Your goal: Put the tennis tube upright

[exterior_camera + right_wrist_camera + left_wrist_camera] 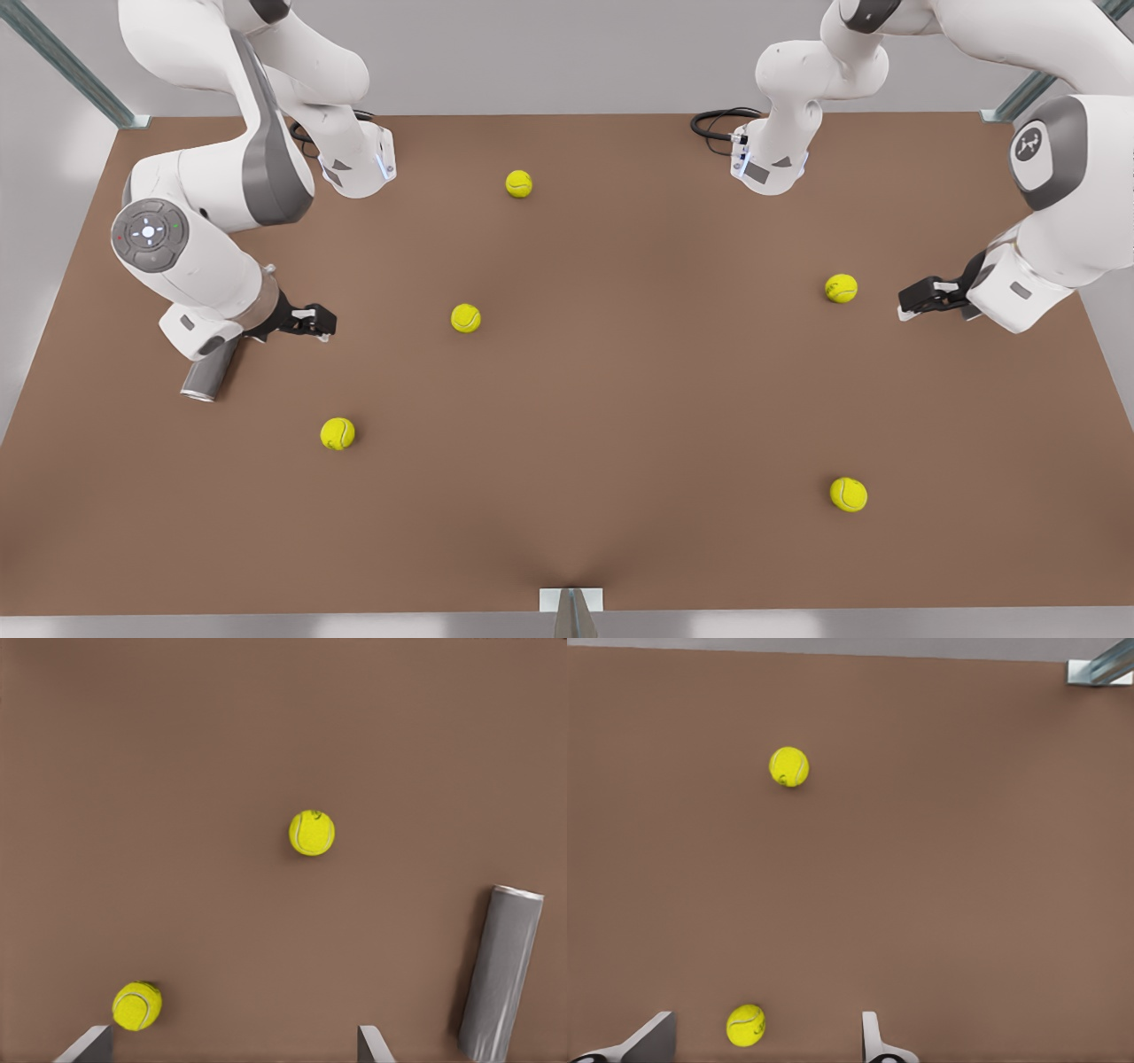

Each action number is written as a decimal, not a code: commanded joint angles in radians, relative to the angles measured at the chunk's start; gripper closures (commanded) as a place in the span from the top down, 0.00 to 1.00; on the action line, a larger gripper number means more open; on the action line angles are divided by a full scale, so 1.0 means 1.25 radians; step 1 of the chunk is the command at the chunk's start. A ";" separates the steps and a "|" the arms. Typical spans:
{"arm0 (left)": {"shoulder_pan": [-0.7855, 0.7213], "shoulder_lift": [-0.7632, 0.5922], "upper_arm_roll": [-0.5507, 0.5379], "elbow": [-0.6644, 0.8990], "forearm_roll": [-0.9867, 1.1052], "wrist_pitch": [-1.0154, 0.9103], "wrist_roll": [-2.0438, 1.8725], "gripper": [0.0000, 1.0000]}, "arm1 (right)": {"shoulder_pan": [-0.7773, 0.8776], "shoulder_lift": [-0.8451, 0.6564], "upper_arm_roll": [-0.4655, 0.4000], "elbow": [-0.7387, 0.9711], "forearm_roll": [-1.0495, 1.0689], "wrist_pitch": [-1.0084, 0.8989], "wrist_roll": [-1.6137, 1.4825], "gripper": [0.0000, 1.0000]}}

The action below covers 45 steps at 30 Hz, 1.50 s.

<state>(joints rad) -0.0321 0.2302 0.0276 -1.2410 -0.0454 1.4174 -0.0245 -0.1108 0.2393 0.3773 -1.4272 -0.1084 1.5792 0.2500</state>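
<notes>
The tennis tube (213, 370) lay flat on the table (620, 425) at the front view's left, beside the right gripper (312, 321), ungrasped. Both the right gripper and the left gripper (921, 297) had jaws apart and empty. Grasping and uprighting remained outstanding.

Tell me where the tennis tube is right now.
The tennis tube lies on its side on the table at the front view's left, partly under the right gripper; the nearest tennis ball sits apart from it, toward the near edge.
</notes>
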 commanded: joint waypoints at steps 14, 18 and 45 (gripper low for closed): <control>0.000 0.017 0.000 0.000 0.000 0.002 0.000 1.00 | -0.038 0.066 -0.004 0.002 -0.069 -0.121 -0.114 1.00; 0.000 0.020 -0.001 0.000 -0.002 0.001 0.000 1.00 | -0.211 0.060 -0.001 -0.117 -0.079 -0.055 -0.115 1.00; -0.001 0.027 -0.002 -0.029 -0.004 0.009 0.016 1.00 | -0.522 0.173 -0.002 -0.404 -0.095 0.496 -0.238 1.00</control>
<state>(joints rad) -0.0338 0.2667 0.0245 -1.2778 -0.0512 1.4308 -0.0046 -0.7685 0.4699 0.3742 -1.9343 -0.2365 2.2155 -0.0488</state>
